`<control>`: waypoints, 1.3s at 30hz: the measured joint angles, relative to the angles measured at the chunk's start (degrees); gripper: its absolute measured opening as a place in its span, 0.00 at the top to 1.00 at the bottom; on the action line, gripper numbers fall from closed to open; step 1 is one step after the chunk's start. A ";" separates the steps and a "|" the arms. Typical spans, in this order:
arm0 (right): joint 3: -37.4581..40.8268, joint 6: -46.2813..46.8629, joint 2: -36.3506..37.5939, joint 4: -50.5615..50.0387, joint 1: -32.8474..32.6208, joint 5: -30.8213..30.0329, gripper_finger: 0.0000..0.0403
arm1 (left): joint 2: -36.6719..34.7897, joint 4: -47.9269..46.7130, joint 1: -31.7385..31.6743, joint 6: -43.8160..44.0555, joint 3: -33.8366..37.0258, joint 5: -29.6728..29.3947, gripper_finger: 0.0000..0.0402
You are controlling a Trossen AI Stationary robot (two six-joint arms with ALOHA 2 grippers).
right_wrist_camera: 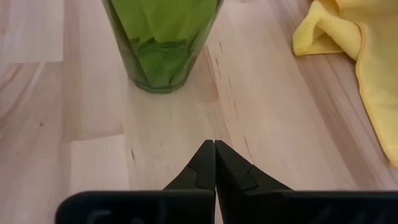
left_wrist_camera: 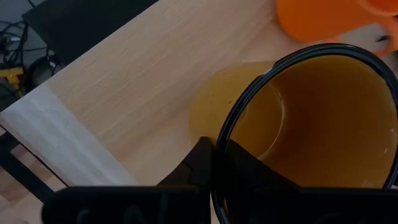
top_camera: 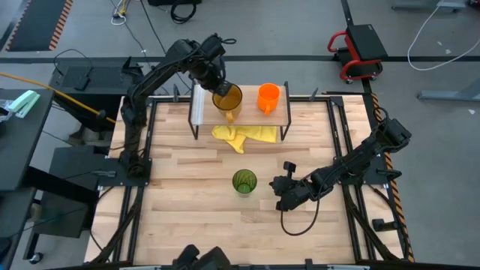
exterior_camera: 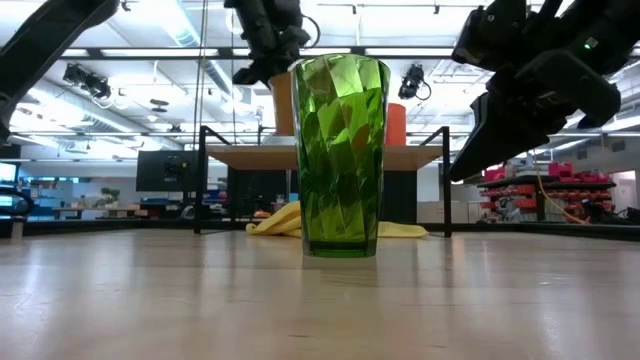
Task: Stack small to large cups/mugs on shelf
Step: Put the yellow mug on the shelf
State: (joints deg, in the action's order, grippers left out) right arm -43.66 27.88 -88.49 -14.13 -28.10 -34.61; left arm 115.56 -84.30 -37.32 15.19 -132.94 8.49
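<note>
The amber-yellow mug (top_camera: 228,98) (left_wrist_camera: 323,124) is at the shelf's (top_camera: 251,116) (left_wrist_camera: 124,81) middle, beside the pale strip (top_camera: 199,105), with my left gripper (top_camera: 222,88) (left_wrist_camera: 214,146) shut on it. Next to it, the small orange mug (top_camera: 268,97) (left_wrist_camera: 329,18) stands upright on the shelf. On the table in front of the shelf the green tumbler (top_camera: 244,181) (exterior_camera: 340,150) (right_wrist_camera: 161,37) stands upright on its base. My right gripper (top_camera: 277,193) (right_wrist_camera: 214,144) is shut, low over the table just to the tumbler's right, touching nothing. My left gripper pinches the amber mug's rim (left_wrist_camera: 217,134), with one finger (left_wrist_camera: 249,171) inside the cup and the other finger (left_wrist_camera: 196,165) outside its wall. The fingers come from above, pointing down. The mug is upright over the shelf; whether its base rests on the plank, I cannot tell.
A yellow cloth (top_camera: 244,136) (right_wrist_camera: 360,50) lies crumpled on the table under the shelf's front edge, between the shelf and the tumbler. Black metal rails (top_camera: 337,135) run along both table sides. Bare wood spreads across the table's near half.
</note>
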 joint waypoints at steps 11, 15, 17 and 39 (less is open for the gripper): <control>0.00 0.00 0.00 -0.20 -0.04 0.00 0.99 | 3.32 2.99 0.18 -0.91 0.06 -0.73 0.94; 0.00 0.00 -0.02 -0.20 -0.04 0.02 0.99 | 3.39 5.12 -0.18 -1.23 0.06 -0.70 0.94; 0.00 0.00 -0.02 -0.20 -0.04 0.00 0.99 | 3.39 5.65 -0.18 -1.48 0.05 -0.85 0.94; 0.00 0.42 -0.05 -0.57 -0.20 0.00 0.99 | 5.10 7.95 -0.37 -3.85 0.04 -0.94 0.90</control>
State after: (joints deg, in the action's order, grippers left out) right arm -43.66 28.29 -88.54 -14.70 -28.29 -34.61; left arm 120.66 -76.35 -37.69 11.34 -132.90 7.55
